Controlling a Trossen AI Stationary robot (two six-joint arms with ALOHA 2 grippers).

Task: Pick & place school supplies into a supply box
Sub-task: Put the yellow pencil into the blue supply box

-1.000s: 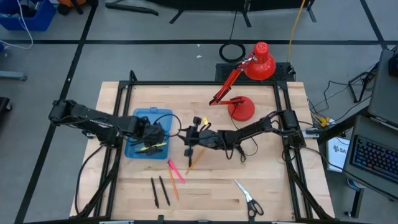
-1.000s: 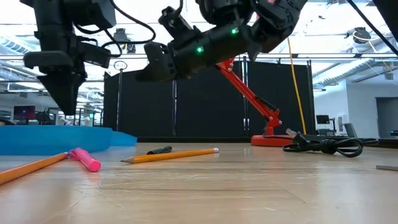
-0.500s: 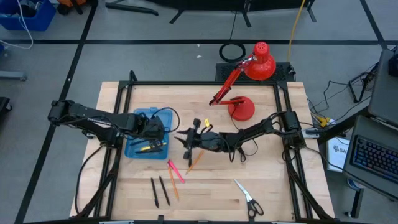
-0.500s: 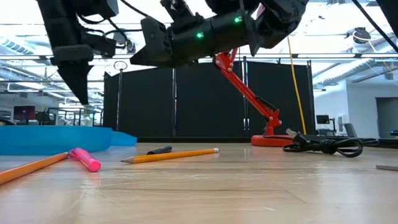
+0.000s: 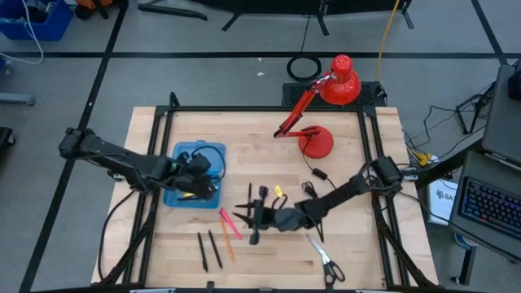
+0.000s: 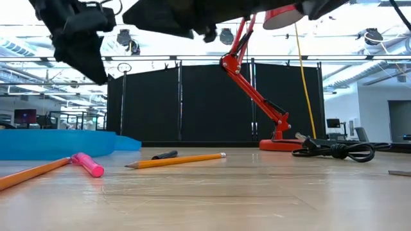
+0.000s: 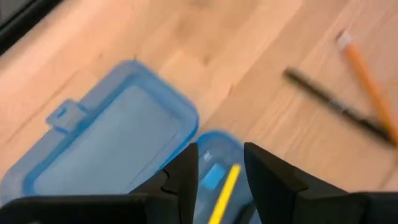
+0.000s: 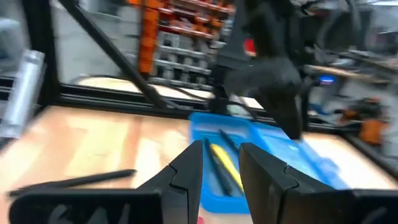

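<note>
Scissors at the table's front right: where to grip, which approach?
Grip the scissors across the blades, which look closed, near the pivot, coming straight down with the right pincer. They lie flat on the table, and the handle loops look too wide.

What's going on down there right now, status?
Left end effector open over the supply box, yellow marker inside. Right end effector open, empty, above loose pencils. Nothing in the way.
</note>
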